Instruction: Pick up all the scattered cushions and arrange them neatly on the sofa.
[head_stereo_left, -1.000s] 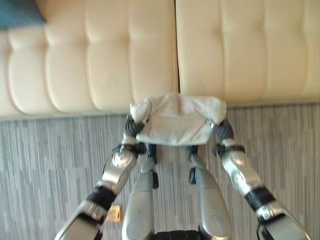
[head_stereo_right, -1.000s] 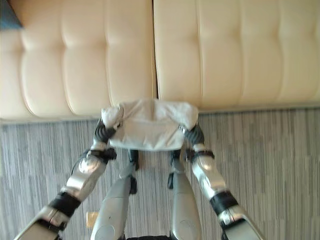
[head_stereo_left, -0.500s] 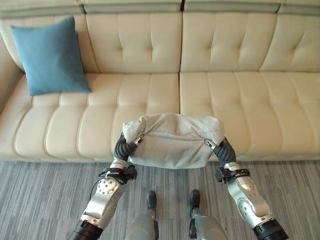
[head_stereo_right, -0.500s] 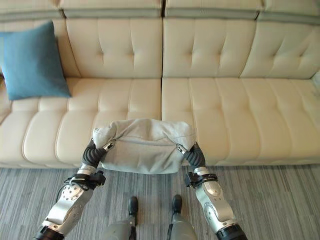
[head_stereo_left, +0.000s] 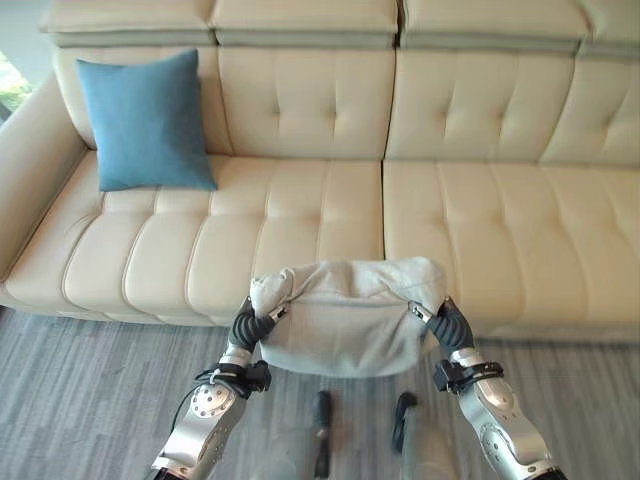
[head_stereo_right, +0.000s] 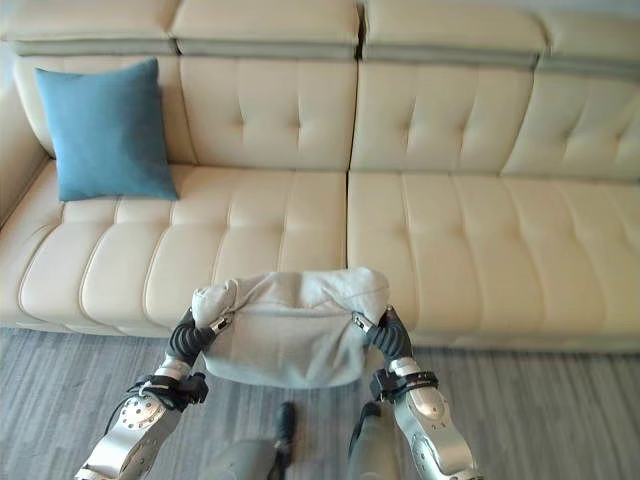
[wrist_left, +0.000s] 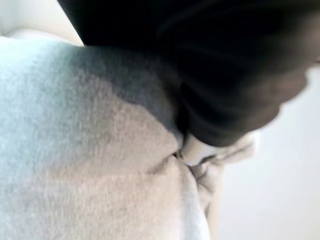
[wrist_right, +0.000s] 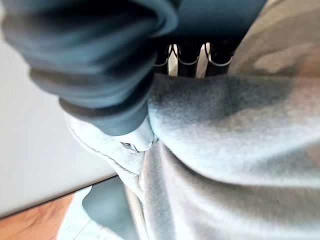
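Both arms reach forward from the bottom of the frame, wrists bent upward, with a grey cushion (head_stereo_left: 345, 318) carried between them in the lower centre of the eye views. The left hand (head_stereo_left: 250, 322) sits at the cushion's left edge and the right hand (head_stereo_left: 447, 322) at its right edge. Only the dark ribbed covers show clearly here; the fingers are sunk into or behind the fabric, and both hands are partly closed.

The cushion hangs in front of the cream sofa (head_stereo_left: 480, 220), overlapping the front edge of the seat near the seam between the two seat sections. A blue cushion (head_stereo_left: 146, 122) stands upright against the backrest at the upper left of the frame, well apart from the grey one.

Against half a second ago, the whole view has shifted: more of the sofa's backrest and its left armrest show, so the camera has moved. The grey cushion remains held between the two hands as before.

The left wrist view shows the dark cover pressed against grey fabric (wrist_left: 90, 165), one pale fingertip (wrist_left: 196, 149) dug into a fold. The right wrist view shows fingers (wrist_right: 187, 59) lying over the top of the cushion, and a strip of orange-brown, wood-like surface (wrist_right: 280, 30), which the left wrist view lacks.
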